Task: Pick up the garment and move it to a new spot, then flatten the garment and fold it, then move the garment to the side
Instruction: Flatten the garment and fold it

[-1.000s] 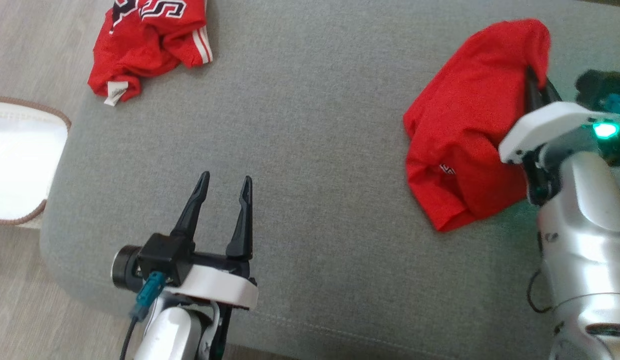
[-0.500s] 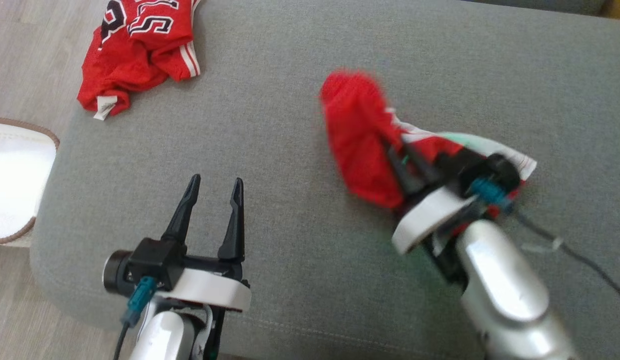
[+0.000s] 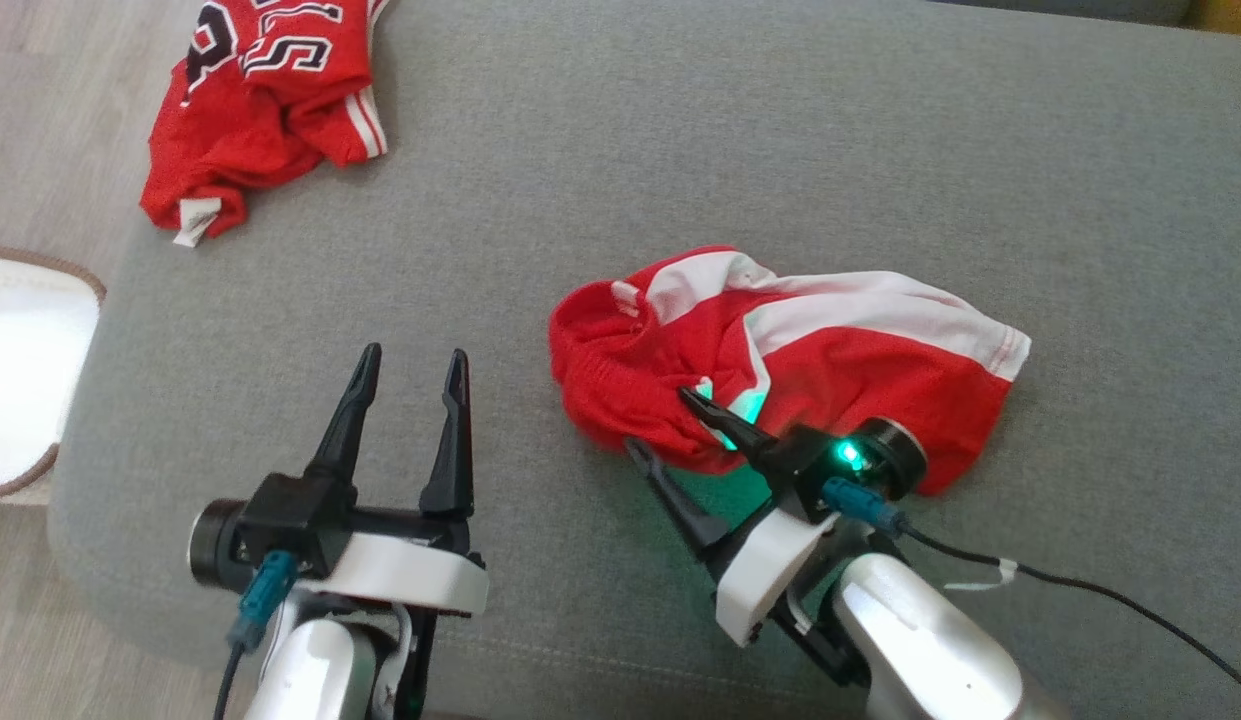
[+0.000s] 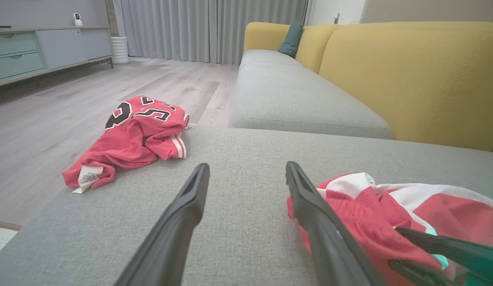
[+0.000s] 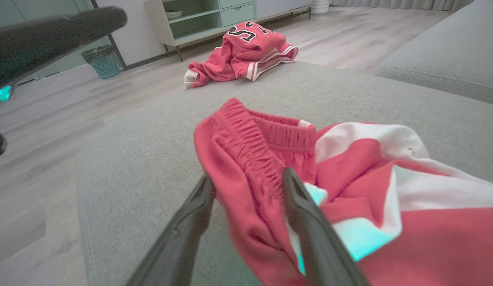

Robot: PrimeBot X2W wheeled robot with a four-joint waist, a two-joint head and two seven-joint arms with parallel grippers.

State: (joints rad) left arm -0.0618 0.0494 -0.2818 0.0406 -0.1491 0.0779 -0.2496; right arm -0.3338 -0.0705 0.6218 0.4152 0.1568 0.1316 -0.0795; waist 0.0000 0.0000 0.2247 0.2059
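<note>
Now the right gripper (image 3: 658,418), low and centre-right, has its fingers spread around a waistband fold of the red-and-white shorts (image 3: 860,350). These lie bunched mid-frame on the grey couch (image 3: 600,170), seemingly set down for flattening. The left gripper (image 3: 413,365), lower left, gapes empty. A red jersey (image 3: 250,110) sits upper left, well apart, blocking nothing.

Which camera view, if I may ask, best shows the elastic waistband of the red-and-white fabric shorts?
The right wrist view: the gathered waistband lies close, ribbing sharp. The head view shows it small, from above; in the left wrist view a dark finger partly covers it.
</note>
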